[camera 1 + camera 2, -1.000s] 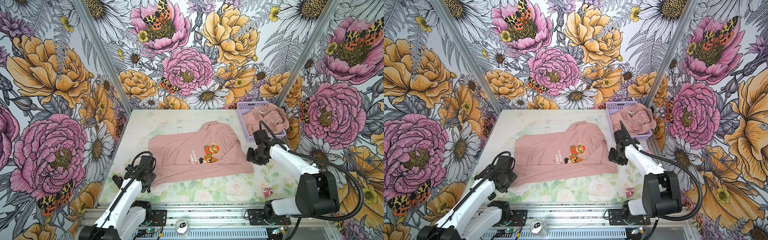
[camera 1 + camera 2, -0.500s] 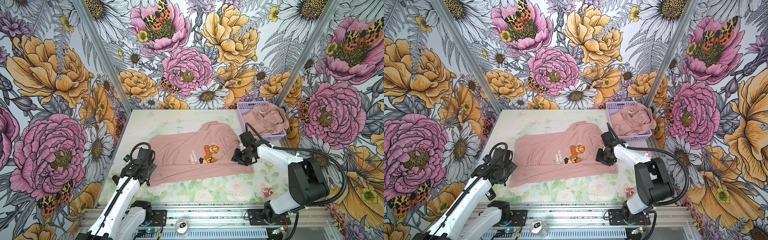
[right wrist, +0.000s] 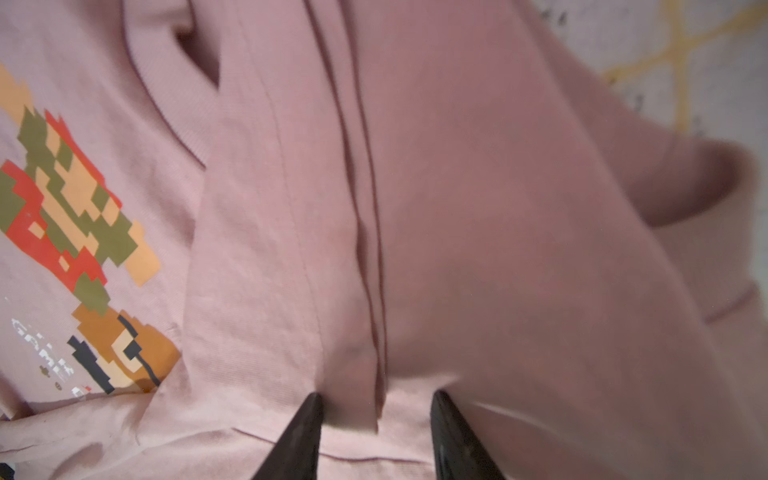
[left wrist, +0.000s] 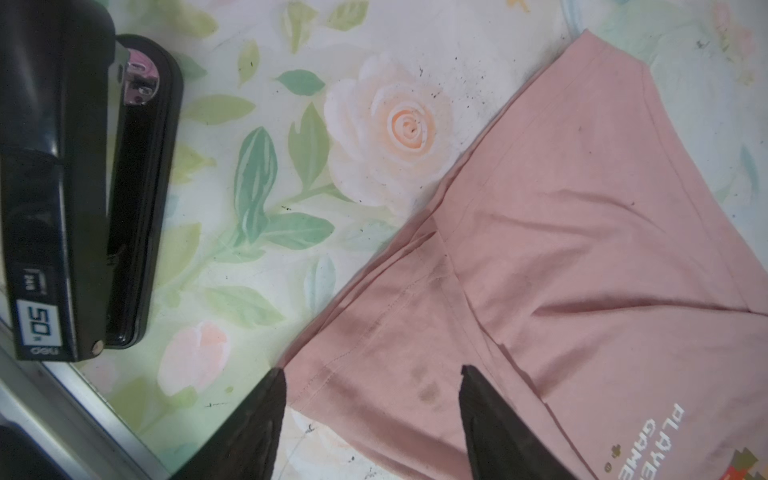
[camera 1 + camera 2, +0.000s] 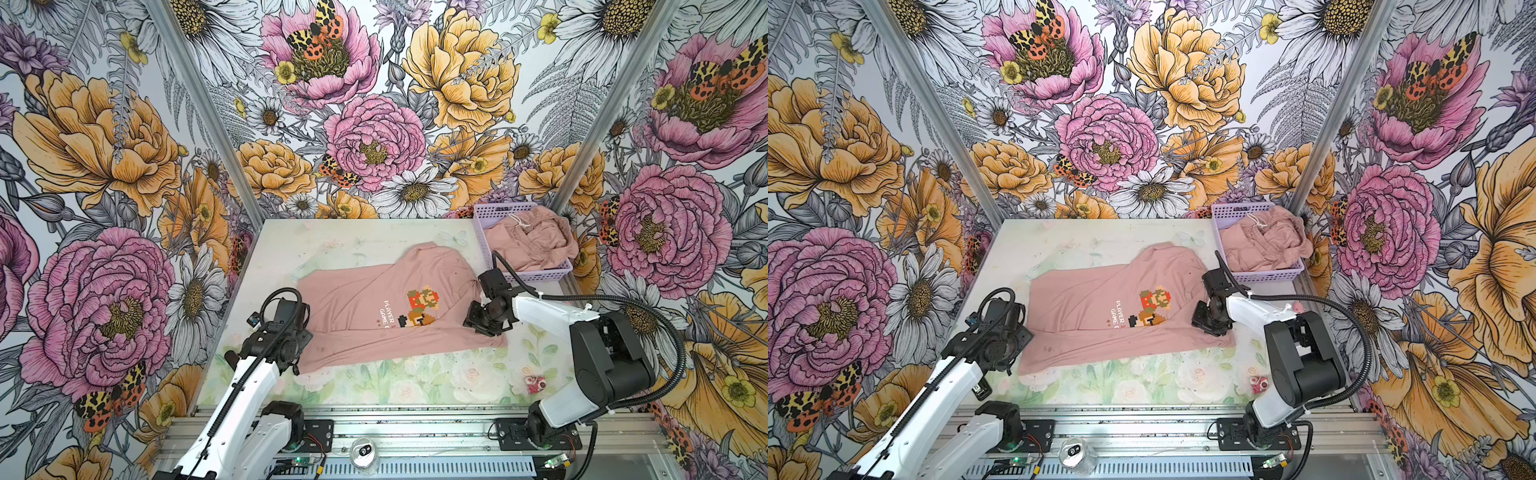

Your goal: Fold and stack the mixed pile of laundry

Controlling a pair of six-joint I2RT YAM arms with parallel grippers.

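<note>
The dusty-pink T-shirt [image 5: 365, 316] [image 5: 1096, 320] lies spread on the table in both top views, its pixel-art character [image 5: 422, 305] and white text facing up. My left gripper [image 4: 372, 384] is open at the shirt's near left corner, and its fingertips [image 4: 274, 399] straddle the stitched hem. At the shirt's right side, near the collar, my right gripper [image 3: 376, 401] stands open low over the cloth with a folded sleeve edge between its fingertips [image 3: 309, 419]. A second pink garment [image 5: 530, 241] with a white drawstring lies heaped in the lilac basket [image 5: 536, 274].
A black stapler [image 4: 83, 187] lies on the floral table mat beside the left gripper, near the metal table edge [image 4: 62, 399]. A small red and white object [image 5: 535, 383] sits at the front right. A drinks can [image 5: 365, 453] stands on the front rail.
The left gripper moved only a little, staying by the shirt's left corner. The right gripper swung left from beside the basket onto the shirt's right side.
</note>
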